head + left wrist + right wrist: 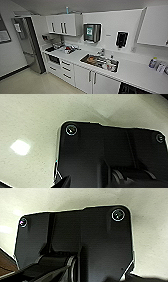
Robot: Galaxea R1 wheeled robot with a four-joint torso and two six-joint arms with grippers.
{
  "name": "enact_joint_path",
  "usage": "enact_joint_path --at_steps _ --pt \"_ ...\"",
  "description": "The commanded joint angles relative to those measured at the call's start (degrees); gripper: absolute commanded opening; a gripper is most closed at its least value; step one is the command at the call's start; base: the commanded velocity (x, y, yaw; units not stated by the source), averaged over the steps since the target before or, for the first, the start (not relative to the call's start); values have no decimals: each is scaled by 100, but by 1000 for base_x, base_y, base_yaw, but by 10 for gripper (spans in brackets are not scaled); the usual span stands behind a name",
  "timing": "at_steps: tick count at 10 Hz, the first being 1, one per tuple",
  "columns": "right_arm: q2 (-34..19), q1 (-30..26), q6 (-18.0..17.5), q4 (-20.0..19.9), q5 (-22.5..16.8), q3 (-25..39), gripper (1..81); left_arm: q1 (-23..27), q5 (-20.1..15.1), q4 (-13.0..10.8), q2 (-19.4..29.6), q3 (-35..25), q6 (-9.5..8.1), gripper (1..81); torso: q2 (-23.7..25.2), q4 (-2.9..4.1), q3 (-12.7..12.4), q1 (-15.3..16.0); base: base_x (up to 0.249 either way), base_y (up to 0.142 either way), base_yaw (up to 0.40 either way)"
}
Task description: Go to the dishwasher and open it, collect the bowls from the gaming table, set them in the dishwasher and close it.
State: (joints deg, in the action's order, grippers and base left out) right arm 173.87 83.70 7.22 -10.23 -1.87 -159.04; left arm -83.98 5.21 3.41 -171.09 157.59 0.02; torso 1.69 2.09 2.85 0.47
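Observation:
I face a white kitchen unit in the head view. Under the counter at the lower right, a dark opening with racks inside is the dishwasher (pixel 133 89), cut off by the picture's edge. The bowls and the gaming table are out of view. Both wrist views look down past the robot's own dark plate onto pale speckled floor (pixel 30 121) (pixel 150 225), with nothing held in sight.
A sink (pixel 100 62) full of dishes is set in the white counter (pixel 130 72). White cabinet doors (pixel 88 80) and drawers (pixel 66 68) run below it. A tall steel fridge (pixel 30 47) stands at the left. Wall cupboards (pixel 63 24), a towel dispenser (pixel 92 32) and bottles (pixel 153 62) are above.

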Motion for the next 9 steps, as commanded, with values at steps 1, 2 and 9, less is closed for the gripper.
enact_joint_path --at_steps 1,2,9 --pt "-43 -278 -1 12 -332 -30 811 299 -239 1 49 27 32 811 0 0 0 0 0 0 356" --pt "-43 -270 -1 12 -332 -30 811 299 -230 1 57 27 24 811 0 0 0 0 0 0 356" --pt "-25 -252 -1 12 -332 -47 811 299 -230 -16 31 27 6 811 0 0 0 2 0 0 356"
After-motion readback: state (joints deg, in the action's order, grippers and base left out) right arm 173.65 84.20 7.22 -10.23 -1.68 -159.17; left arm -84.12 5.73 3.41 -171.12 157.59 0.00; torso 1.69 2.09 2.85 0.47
